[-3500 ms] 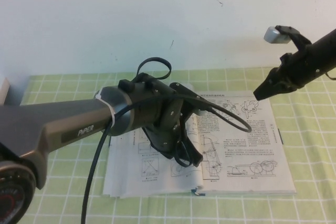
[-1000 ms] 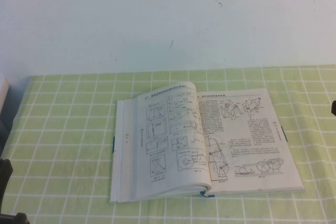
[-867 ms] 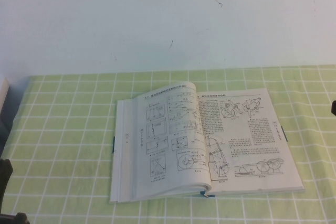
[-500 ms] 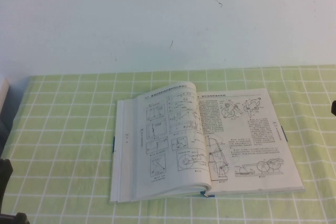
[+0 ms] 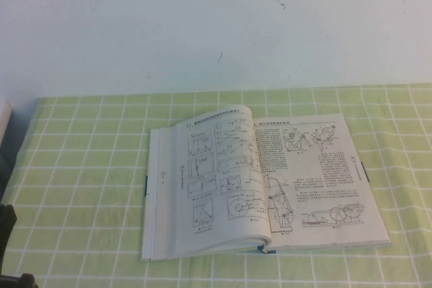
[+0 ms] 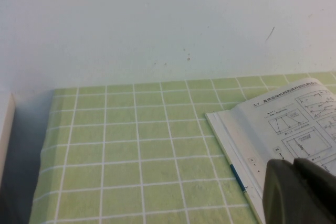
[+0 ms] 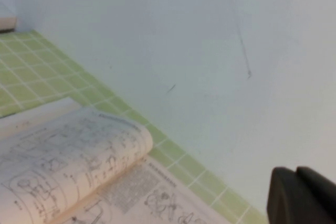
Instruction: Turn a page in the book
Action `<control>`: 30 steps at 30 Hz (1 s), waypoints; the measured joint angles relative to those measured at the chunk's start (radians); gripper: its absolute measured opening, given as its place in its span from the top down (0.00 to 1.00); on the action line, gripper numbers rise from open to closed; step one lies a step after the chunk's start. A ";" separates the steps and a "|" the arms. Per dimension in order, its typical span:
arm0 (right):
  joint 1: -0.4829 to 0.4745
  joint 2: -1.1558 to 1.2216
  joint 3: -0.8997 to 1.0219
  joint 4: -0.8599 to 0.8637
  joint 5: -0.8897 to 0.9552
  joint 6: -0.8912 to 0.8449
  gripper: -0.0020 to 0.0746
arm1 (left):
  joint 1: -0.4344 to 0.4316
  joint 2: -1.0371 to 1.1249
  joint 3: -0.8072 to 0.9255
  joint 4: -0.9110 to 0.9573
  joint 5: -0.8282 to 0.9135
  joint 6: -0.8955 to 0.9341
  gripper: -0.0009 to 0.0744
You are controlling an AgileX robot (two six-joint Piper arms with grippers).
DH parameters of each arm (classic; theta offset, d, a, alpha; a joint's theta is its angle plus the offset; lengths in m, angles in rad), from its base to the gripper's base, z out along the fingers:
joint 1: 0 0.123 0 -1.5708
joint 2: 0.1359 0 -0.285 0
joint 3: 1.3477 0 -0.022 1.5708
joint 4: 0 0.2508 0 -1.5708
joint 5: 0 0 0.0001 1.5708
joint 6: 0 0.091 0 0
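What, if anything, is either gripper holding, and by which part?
Nothing is held. The book lies open on the table, untouched. The left gripper sits back beside the book; the right gripper is raised near the wall.

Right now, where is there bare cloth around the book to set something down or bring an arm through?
Bare checked tablecloth lies left of the book, in the strip between it and the wall, and narrowly to its right. The front edge is tight. The left gripper hangs over the book's left edge; the right gripper hangs near the wall.
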 joint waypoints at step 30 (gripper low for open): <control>-0.028 -0.478 0.252 -0.013 -0.318 0.105 0.98 | 0.000 0.000 0.000 0.000 0.000 -0.003 0.99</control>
